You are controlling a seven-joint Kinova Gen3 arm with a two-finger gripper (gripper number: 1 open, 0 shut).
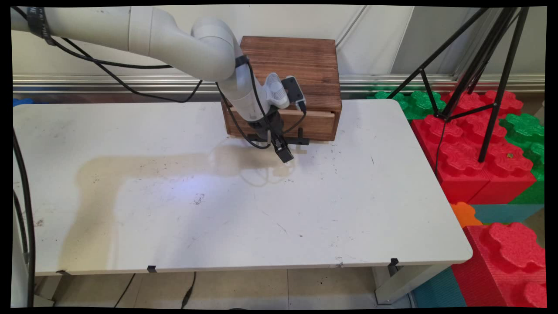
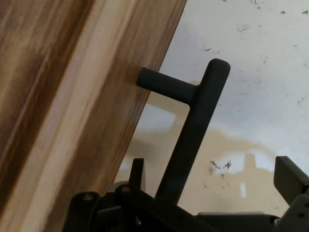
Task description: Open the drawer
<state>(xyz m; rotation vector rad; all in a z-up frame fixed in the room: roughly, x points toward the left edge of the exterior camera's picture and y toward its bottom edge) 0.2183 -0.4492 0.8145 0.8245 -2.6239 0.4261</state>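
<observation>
the wooden drawer box [image 1: 301, 74] sits at upper centre of the frame. its black bar handle [image 2: 193, 130], rigid, smooth and likely slippery, runs between the gripper [image 1: 283, 153]'s 2 spread fingers [image 2: 289, 176]; the bar's middle offers the best hold.

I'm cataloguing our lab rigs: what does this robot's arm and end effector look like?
The arm has smooth, rounded white links with black cables trailing from it. A grey-and-black module is mounted at the wrist. The end effector is black, with a bare linkage and two fingers.
</observation>
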